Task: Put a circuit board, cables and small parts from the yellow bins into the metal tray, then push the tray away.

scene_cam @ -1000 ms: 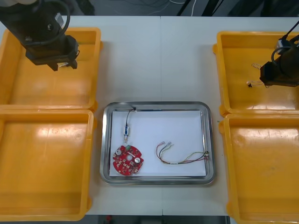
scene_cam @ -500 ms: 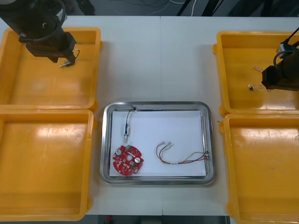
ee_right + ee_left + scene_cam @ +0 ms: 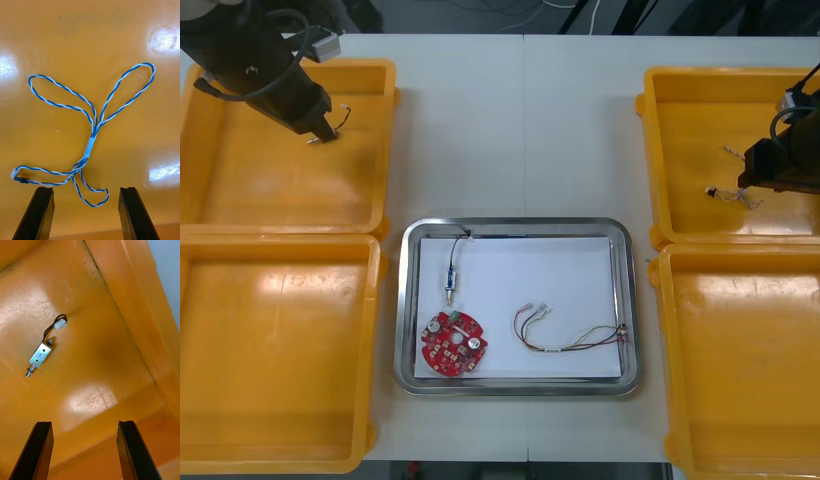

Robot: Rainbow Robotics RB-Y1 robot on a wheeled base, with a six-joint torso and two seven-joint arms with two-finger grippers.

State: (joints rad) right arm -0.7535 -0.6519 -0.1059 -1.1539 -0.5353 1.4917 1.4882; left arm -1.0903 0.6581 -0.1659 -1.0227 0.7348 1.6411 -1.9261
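Overhead, the left tool (image 3: 317, 122) hovers over the far left yellow plastic bin (image 3: 240, 190). Its black fingers (image 3: 41, 450) stand wide apart and hold nothing. Beyond them, on the bin's floor, lies a small boxy metal part (image 3: 39, 356) with a short black lead that ends in a white plug. The part sits well clear of both fingertips.

Across the light desk (image 3: 520, 130), the right tool (image 3: 765, 178) hangs over the far right yellow plastic bin (image 3: 680, 110). It too is spread wide and grips nothing. A twisted blue-and-white cable (image 3: 92, 138) sprawls in loops on the bin floor ahead of it. The cable's nearest loop shows between the two black fingertips (image 3: 132, 210); whether it touches them cannot be told.

Between the bins sits the shiny metal tray (image 3: 520, 225), white inside. It holds a round red circuit board (image 3: 453, 345) near its front left corner. Just beyond the board lies a second small metal part (image 3: 450, 283), whose black lead runs to the tray's far rim. A red and yellow cable (image 3: 565, 338) curls toward the tray's right side. The near left yellow plastic bin (image 3: 275, 350) and the near right yellow plastic bin (image 3: 740, 360) flank the tray.
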